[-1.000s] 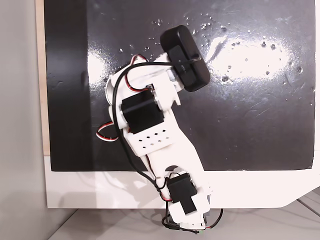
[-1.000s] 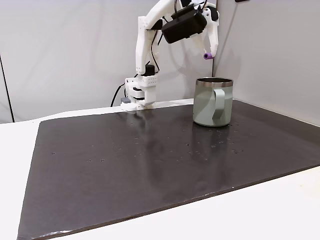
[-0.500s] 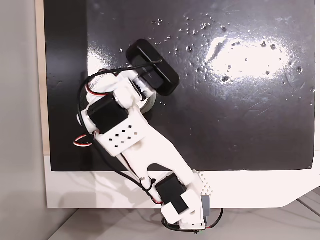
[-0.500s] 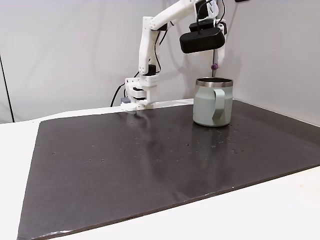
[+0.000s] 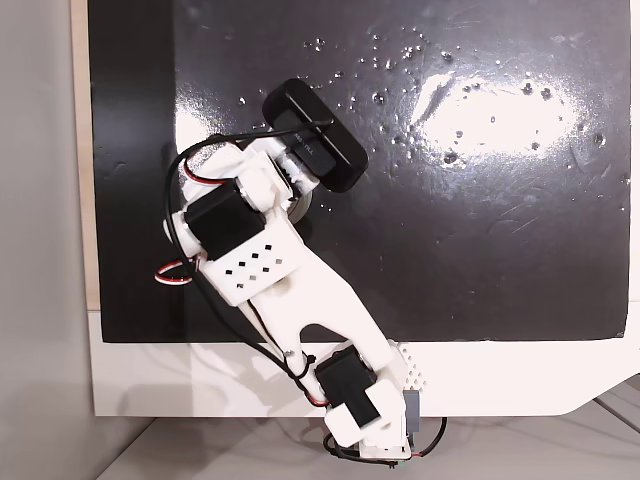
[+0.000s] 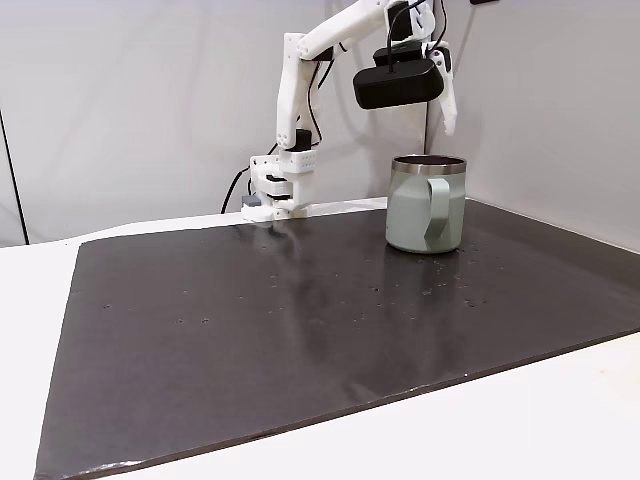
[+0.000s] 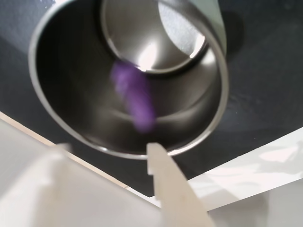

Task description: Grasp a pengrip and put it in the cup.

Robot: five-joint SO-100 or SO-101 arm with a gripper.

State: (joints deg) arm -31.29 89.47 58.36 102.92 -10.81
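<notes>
The cup (image 6: 426,203) is serving as the landmark here. In the side fixed view the arm is reaching from its base, left of the cup, over to a spot directly above the cup's rim, and the gripper (image 6: 447,118) is hanging just above the opening with nothing purple between its tips.

In the wrist view the gripper (image 7: 109,146) is looking straight down into the cup (image 7: 214,61). Its fingers are standing apart, holding nothing; one white finger (image 7: 163,175) is showing just below the rim. The pengrip (image 7: 135,100) is appearing as a blurred purple streak inside the cup's shiny wall, apart from both fingers, so it is judged to be dropping in or already lying inside.

In the top-down fixed view the arm is covering nearly all of the cup.

Judged progress: grasp and carry are done, and release is done. Only pulling the arm clear is left.
</notes>
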